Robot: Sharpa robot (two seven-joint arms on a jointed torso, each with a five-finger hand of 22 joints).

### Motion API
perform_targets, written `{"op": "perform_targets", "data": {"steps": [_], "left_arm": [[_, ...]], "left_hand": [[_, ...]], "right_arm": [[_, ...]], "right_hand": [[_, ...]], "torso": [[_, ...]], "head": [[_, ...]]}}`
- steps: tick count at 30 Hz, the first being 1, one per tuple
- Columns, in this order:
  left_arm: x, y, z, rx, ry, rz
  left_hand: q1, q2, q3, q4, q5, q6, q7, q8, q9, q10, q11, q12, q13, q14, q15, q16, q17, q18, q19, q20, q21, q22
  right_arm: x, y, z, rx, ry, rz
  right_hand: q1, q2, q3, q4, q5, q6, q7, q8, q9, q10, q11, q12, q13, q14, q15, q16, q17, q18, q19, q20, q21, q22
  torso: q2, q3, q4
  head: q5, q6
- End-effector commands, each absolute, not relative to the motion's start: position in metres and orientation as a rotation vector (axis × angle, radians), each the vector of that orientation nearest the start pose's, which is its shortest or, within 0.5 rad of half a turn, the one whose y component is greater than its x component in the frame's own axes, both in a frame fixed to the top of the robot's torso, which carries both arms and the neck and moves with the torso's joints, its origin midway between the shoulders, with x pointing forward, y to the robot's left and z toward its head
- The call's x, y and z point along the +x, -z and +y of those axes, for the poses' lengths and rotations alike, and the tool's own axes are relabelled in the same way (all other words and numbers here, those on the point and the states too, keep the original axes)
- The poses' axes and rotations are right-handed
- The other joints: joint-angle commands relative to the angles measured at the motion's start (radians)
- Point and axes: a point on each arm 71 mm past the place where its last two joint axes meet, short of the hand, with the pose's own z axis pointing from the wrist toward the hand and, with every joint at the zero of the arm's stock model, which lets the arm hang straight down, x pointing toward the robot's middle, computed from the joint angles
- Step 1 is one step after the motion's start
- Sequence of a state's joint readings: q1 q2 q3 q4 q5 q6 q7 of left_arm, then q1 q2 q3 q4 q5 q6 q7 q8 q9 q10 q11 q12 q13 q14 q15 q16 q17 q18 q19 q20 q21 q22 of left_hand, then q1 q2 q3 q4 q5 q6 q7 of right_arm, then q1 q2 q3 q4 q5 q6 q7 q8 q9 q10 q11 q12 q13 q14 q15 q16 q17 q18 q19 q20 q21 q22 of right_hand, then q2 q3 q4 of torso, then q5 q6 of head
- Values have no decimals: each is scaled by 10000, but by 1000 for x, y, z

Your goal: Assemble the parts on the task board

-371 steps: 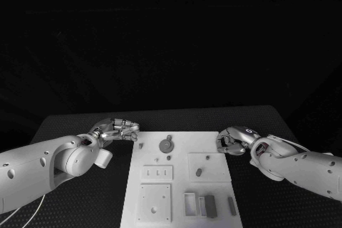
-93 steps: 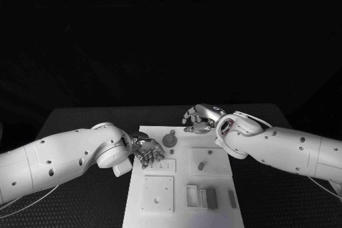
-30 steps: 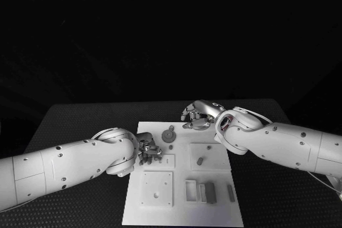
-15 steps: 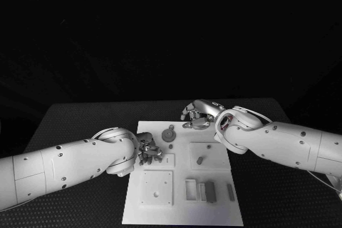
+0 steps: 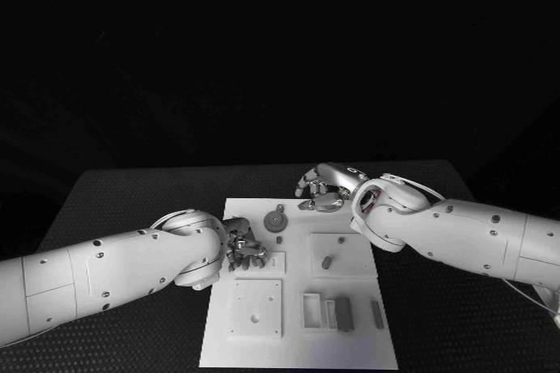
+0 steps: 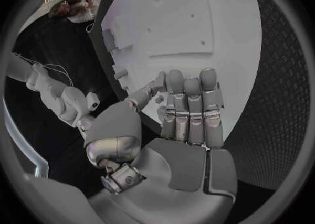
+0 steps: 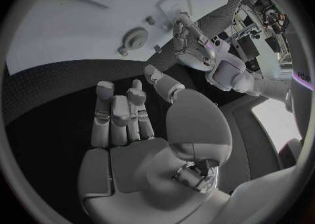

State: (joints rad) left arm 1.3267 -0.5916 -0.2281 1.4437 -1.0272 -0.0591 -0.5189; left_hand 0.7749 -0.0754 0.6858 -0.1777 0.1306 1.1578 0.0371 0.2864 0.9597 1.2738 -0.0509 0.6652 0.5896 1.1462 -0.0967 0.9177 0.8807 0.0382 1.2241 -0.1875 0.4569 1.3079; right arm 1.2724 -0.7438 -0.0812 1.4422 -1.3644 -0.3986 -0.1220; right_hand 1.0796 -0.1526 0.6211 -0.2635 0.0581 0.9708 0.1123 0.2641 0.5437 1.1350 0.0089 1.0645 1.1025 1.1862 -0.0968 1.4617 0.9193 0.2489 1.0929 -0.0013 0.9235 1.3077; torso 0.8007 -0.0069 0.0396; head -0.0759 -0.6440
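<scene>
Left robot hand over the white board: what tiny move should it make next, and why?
Probably close its fingertips on a small part. The left robot hand hovers at the board's left edge, fingers apart, apparently holding nothing, with a small part just beyond them.

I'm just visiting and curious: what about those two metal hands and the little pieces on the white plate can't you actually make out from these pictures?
- Head view: the left hand covers part of the task board; whether it pinches a small part cannot be told.
- Left wrist view: a small piece near the fingertips; too small to tell if held.
- Head view: the right hand is curled over the board's far edge; what lies beneath is hidden.
- The gear: teeth too small to see.
</scene>
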Motion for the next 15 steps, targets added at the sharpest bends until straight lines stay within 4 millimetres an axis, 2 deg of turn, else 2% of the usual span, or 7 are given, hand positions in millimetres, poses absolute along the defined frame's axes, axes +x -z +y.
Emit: {"op": "perform_targets", "data": {"steps": [1,15], "left_arm": [[485,226,120,-837,4625,22387],[485,226,122,-898,4585,22324]], "left_hand": [[28,-54,-25,72,-76,64,-15,0,25,15,-59,50,-16,-56,42,38,-17,208,3,-18,-59,191],[-34,-291,-116,269,-91,68,-11,-57,63,-14,-55,78,-44,-95,38,100,-91,205,-2,-23,-77,195]], "right_arm": [[508,164,-175,-845,-6805,15967],[508,164,-175,-838,-6804,15964]], "right_hand": [[-13,96,0,-45,-15,-13,82,-52,13,-71,-3,-43,-10,-74,17,-38,7,129,-80,10,-39,151],[-24,96,-5,-46,-15,-7,81,-49,17,-70,-4,-42,-12,-77,17,-39,7,129,-82,13,-40,152]], "torso": [[-1,-1,7],[0,-13,15]], "head": [[-8,-18],[3,-17]]}}
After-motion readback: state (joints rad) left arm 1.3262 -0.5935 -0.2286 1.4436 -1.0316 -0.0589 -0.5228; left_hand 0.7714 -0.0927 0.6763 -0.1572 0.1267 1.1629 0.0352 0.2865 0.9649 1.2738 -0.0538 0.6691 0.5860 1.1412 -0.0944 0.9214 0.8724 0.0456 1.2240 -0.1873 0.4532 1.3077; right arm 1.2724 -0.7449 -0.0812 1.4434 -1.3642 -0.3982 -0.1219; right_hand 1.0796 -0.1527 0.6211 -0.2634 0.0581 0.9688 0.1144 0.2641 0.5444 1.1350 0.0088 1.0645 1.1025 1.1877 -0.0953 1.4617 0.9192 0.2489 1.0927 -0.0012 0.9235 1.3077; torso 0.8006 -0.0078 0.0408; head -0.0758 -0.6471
